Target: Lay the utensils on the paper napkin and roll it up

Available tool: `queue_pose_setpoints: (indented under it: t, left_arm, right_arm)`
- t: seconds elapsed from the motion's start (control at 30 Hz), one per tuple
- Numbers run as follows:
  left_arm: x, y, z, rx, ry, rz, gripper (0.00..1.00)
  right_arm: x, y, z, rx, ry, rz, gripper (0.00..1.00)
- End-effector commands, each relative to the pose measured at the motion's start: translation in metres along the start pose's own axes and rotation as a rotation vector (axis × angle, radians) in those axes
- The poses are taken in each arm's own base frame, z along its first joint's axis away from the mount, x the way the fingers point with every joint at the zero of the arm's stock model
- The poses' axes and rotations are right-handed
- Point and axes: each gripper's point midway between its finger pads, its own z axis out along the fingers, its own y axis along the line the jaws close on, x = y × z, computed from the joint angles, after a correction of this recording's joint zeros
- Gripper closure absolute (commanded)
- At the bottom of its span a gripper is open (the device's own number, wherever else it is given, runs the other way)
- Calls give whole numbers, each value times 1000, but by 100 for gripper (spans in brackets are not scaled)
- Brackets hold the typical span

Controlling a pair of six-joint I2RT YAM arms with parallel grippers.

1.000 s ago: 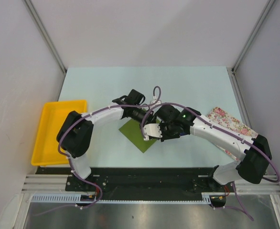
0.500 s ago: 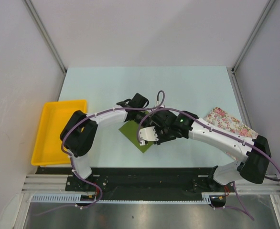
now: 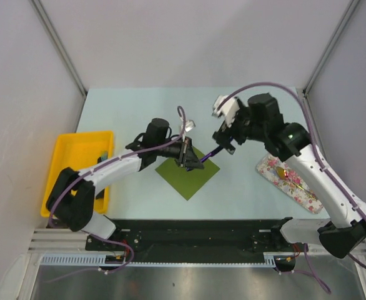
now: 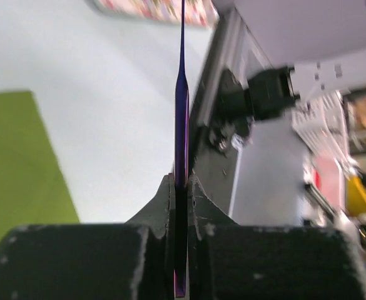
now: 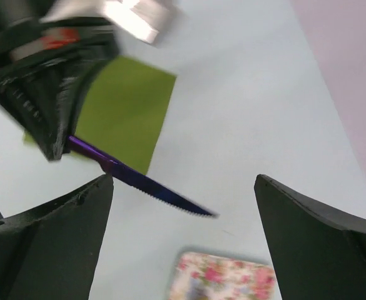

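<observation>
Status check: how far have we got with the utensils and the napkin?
Done: nothing yet; the green napkin lies flat with nothing visible on it. In hand: the left hand is shut on the purple knife over the napkin's far corner; the right hand is open and empty. Left: lay the knife down, fetch the gold utensil lying on the floral cloth, then roll the napkin.

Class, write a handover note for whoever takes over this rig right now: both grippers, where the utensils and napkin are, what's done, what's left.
Left gripper: fingers shut on the purple knife, held over the green napkin edge.
Right gripper: open, empty, by the knife's tip.
Gold-headed utensil: lying on the floral cloth.
Done: nothing; the napkin looks bare.
Left: lay the knife and the gold utensil on the napkin, then roll it up.
</observation>
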Motion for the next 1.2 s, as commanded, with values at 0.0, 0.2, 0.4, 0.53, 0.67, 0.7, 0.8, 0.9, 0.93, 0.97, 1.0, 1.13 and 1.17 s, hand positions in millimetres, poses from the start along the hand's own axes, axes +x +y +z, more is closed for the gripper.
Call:
queue_pose_setpoints:
  t: [0.0,0.2,0.4,0.53,0.67,0.7,0.8,0.9,0.93,0.97,1.0,1.13,1.17]
  left_arm:
    - [-59,-15,-25,-112,-298,106,100]
    - [-91,-25,-55,-192,-504,115,96]
    - [-108,-23,-87,-235,-765,102,100]
    - [-101,-5,-99,-279,-866,33,100]
    - [-86,23,-99,-369,-842,-20,100]
    - [-84,32,-98,-391,-834,-37,100]
    - [-85,36,-86,-370,-815,-57,100]
    - [-84,39,-72,-392,-787,-54,100]
    - [-81,44,-69,-405,-774,-67,100]
    - [-78,46,-65,-406,-761,-79,100]
    - [-75,51,-60,-412,-742,-95,100]
    - [-78,52,-56,-401,-746,-91,100]
    - [-79,52,-56,-400,-747,-86,100]
  right_arm:
    - [-24,-26,-9,19,-181,429,0]
    - [-27,-45,-2,38,-304,776,0]
    - [-21,-52,21,-112,-368,1210,0]
    - [-5,-48,37,-115,-355,1407,7]
    - [-4,-35,50,-101,-367,1535,14]
    - [-4,-32,53,-93,-359,1542,16]
    - [-2,-30,68,-29,-330,1519,23]
    - [14,-29,86,52,-304,1582,26]
    - [16,-28,93,59,-283,1593,27]
    - [13,-26,95,50,-278,1581,27]
    - [5,-19,98,27,-268,1560,27]
    - [-9,-14,112,31,-256,1520,32]
    - [-7,-12,122,36,-230,1532,35]
